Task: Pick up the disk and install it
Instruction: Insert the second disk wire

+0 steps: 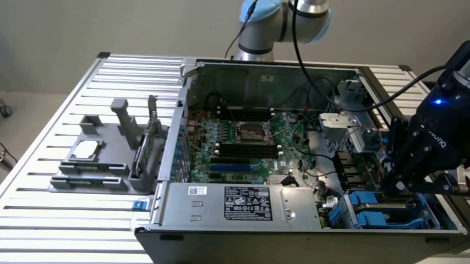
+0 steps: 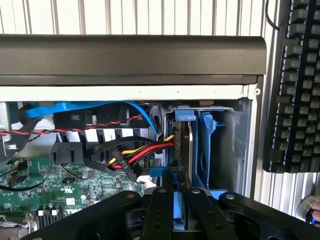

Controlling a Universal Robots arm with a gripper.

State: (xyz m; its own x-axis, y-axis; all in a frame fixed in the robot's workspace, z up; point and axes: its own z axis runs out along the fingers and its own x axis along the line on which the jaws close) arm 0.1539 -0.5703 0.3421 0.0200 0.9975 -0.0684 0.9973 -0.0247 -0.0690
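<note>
Blue carrier plastic frames the disk point(image 2: 181, 165), which stands on edge in the drive bay point(image 2: 227, 145) at the near corner of the computer case point(image 1: 242, 65), on the exterior view's right. The gripper point(image 2: 174, 200) pinches its upper edge, fingers point(image 2: 160, 212) drawn close on either side, apparently to guide it down the slot. Just beside it, red, yellow and black power cables point(image 2: 137, 155) and a blue data cable point(image 2: 95, 107) crowd the bay. A keyboard point(image 2: 295, 85) lies outside the case.
</note>
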